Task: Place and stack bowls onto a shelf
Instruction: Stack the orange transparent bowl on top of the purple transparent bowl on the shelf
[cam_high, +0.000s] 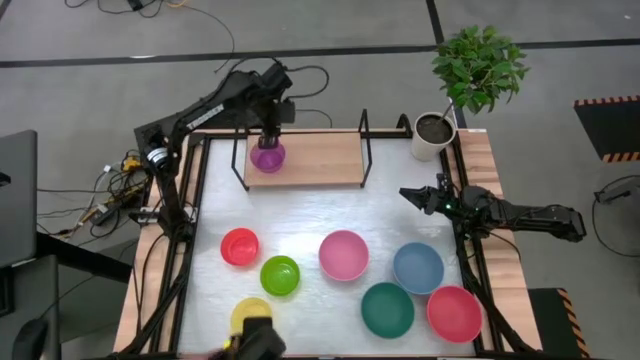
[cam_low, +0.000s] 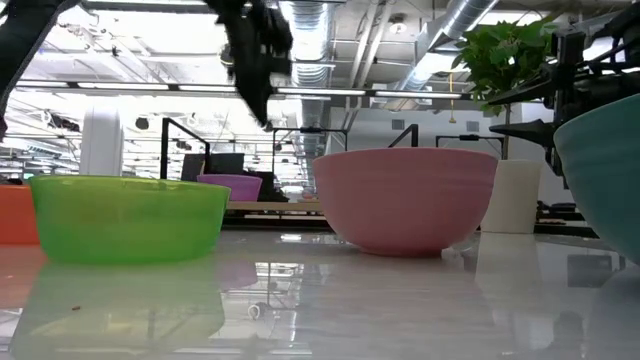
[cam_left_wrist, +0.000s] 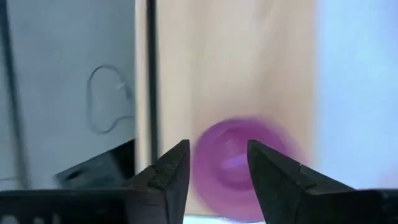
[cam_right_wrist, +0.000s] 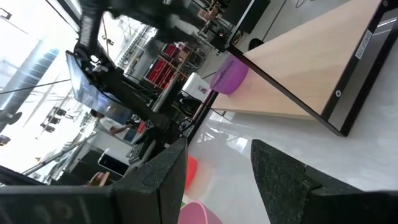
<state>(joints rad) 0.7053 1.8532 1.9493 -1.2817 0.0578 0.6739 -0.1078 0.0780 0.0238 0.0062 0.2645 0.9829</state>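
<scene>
A small purple bowl (cam_high: 267, 157) stands upright on the left end of the wooden shelf (cam_high: 320, 158) at the table's far side; it also shows in the low view (cam_low: 232, 186) and the right wrist view (cam_right_wrist: 229, 76). My left gripper (cam_high: 270, 133) hovers just above it, pointing down and open, and clear of the bowl in the low view (cam_low: 262, 105). In the left wrist view the bowl (cam_left_wrist: 239, 158) lies below the gap between the fingers (cam_left_wrist: 217, 168). My right gripper (cam_high: 415, 195) waits open and empty at the table's right side.
On the white tabletop stand a small red bowl (cam_high: 239, 246), a lime-green (cam_high: 280, 275), a yellow (cam_high: 250, 315), a pink (cam_high: 343, 254), a blue (cam_high: 418, 267), a teal (cam_high: 387, 309) and a large red bowl (cam_high: 454, 313). A white plant pot (cam_high: 433, 135) stands right of the shelf.
</scene>
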